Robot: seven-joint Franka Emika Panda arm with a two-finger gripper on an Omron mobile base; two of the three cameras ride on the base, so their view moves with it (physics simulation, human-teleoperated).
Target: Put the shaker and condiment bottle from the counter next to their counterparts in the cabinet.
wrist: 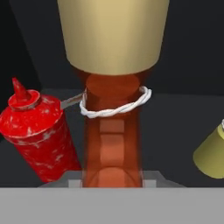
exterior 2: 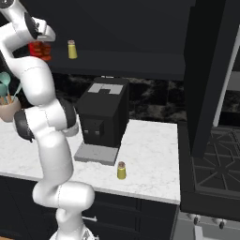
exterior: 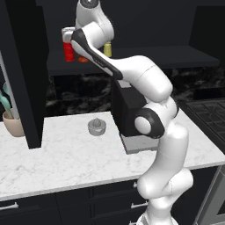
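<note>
While the arm reaches up to the cabinet (exterior: 26,66) shelf, the hand view has the condiment bottle (wrist: 113,131) close before the camera, neck upright with a white twisted cord around it, yet the claw's fingertips are hidden, so I cannot tell whether it grips. That view places the red squeeze bottle (wrist: 37,135) just beside it on one side and a yellow shaker (wrist: 212,153) on the other. The right base view adds the shaker (exterior 2: 121,170) standing near the tabletop's (exterior 2: 150,159) front edge, by the coffee machine (exterior 2: 104,117).
</note>
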